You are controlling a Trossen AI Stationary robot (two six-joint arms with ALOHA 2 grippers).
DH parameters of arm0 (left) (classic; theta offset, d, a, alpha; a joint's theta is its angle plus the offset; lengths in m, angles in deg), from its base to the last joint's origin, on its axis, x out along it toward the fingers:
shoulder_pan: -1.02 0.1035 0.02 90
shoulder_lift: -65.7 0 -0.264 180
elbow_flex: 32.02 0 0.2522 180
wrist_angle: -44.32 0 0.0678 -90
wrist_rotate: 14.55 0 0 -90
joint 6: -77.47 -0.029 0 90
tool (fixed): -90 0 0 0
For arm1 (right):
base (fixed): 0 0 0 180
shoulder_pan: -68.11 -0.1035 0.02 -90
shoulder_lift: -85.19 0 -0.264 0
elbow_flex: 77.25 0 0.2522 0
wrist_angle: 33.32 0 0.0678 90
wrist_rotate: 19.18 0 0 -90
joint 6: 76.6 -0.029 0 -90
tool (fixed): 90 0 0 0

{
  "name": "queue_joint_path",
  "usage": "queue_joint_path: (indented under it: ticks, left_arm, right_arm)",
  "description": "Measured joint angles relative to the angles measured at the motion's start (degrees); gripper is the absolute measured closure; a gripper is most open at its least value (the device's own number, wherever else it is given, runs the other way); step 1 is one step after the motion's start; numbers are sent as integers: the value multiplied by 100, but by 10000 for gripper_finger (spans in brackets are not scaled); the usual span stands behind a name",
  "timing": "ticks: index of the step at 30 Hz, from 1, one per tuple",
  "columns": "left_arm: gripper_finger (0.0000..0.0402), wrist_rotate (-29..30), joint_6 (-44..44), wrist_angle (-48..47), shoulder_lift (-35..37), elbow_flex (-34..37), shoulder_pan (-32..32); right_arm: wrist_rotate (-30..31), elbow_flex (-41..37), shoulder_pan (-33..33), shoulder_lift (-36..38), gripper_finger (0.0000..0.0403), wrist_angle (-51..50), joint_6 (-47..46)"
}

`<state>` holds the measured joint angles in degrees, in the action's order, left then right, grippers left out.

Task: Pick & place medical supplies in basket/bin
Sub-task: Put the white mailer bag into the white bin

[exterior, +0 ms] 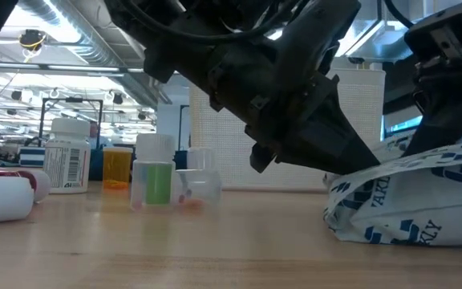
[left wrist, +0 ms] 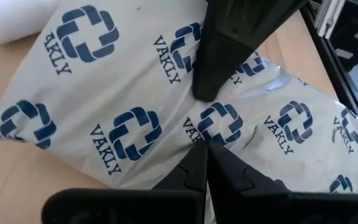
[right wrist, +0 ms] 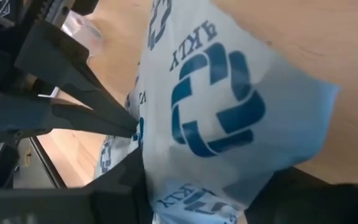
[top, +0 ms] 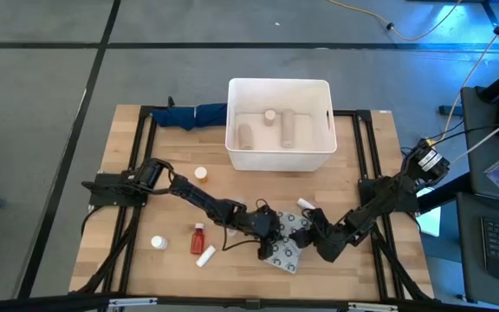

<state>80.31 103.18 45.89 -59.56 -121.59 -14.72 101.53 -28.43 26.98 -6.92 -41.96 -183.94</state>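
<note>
I'm mid-pick on the flat printed packet [top: 286, 249], which lies near the front of the worktop [top: 353, 186] between my two arms. My left gripper [left wrist: 202, 155] has its fingers pressed together, pinching a fold of the packet's film at their tips; in the left wrist view the film puckers right at that point. My right gripper [top: 313, 232] is on the packet's other side, and the right wrist view shows the film bunched up against its fingers, which seem to be closing on it, but I can't tell if the grip is firm yet. In the low view the packet's edge looks raised off the wood, so I judge this as the grasp stage, lift not yet done. Next move is to let go of the packet: the left gripper pulls away and the right one opens, leaving the packet flat on the worktop. The bin sits at the back centre and already holds three pale cylindrical items, bottles or tubes, on its floor. Out on the worktop: red bottle [top: 198, 237], white tube [top: 205, 256], a white-capped bottle [top: 157, 243], another small bottle [top: 201, 173], and another white tube [top: 303, 204] just beside the right gripper. Blue cloth bundle [top: 189, 114] left of the bin, not my concern.
</note>
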Motion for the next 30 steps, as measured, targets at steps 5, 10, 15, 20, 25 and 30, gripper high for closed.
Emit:
queue_joint_path:
  ticks: [5,10,15,20,25,30]
  left_arm:
    - [362,-163,-376,-144,213,13,26]
    - [310,-233,-441,-582,774,4,122]
    - [279,-761,-405,-926,1667,9,241]
    - [280,-1062,-920,-995,2801,4,325]
    - [286,-916,-1464,-1212,3977,-2,391]
    - [288,-644,-1501,-1944,4999,0,454]
  right_arm:
    - [-44,26,-104,0,239,42,-28]
    - [-144,45,-184,1,241,42,-14]
    - [-143,228,-233,133,241,-77,372]
    - [228,631,-166,630,242,-76,1787]
    - [426,1340,96,1264,242,-434,3503]
    - [936,2548,423,1707,243,-1454,5252]
